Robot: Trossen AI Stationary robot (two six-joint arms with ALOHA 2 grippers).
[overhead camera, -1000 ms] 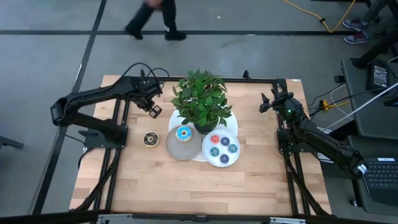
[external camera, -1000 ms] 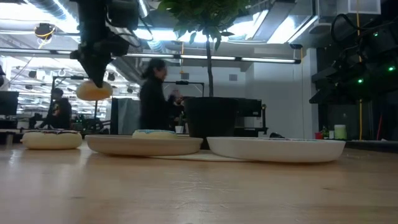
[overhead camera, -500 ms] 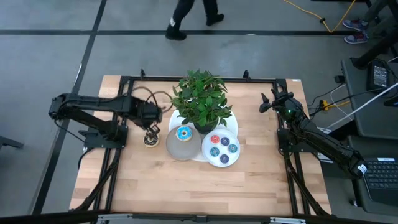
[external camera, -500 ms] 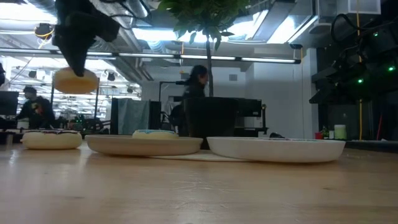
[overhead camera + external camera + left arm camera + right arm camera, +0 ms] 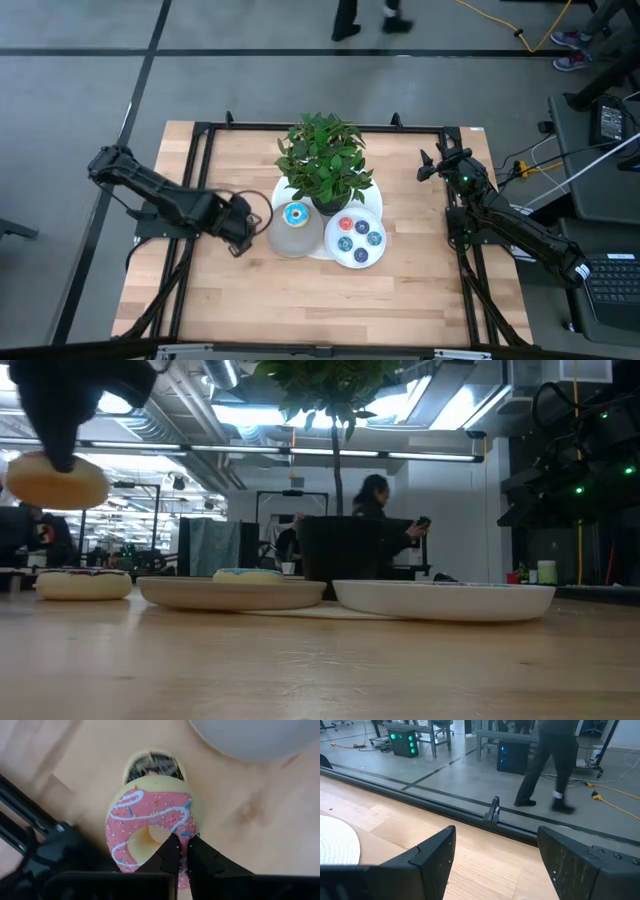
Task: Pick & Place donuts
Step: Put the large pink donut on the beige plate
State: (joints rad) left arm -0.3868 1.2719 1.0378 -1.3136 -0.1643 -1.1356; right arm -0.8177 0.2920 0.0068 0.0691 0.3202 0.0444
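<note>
The left gripper (image 5: 181,854) is pinched tight on the rim of a pink-iced donut (image 5: 150,827) with white drizzle and sprinkles, holding it in the air above the table (image 5: 300,300). Directly under it a chocolate donut (image 5: 154,762) lies on the wood, just beside the grey plate (image 5: 285,238) at that plate's nine o'clock. The grey plate carries a light blue donut (image 5: 295,214). At its three o'clock, touching it, the white plate (image 5: 371,257) holds several mini donuts (image 5: 360,238) in pink and blue. The potted plant (image 5: 322,160) stands at twelve o'clock of both plates. The right gripper (image 5: 495,865) waits at the table's far right edge, fingers spread wide and empty.
</note>
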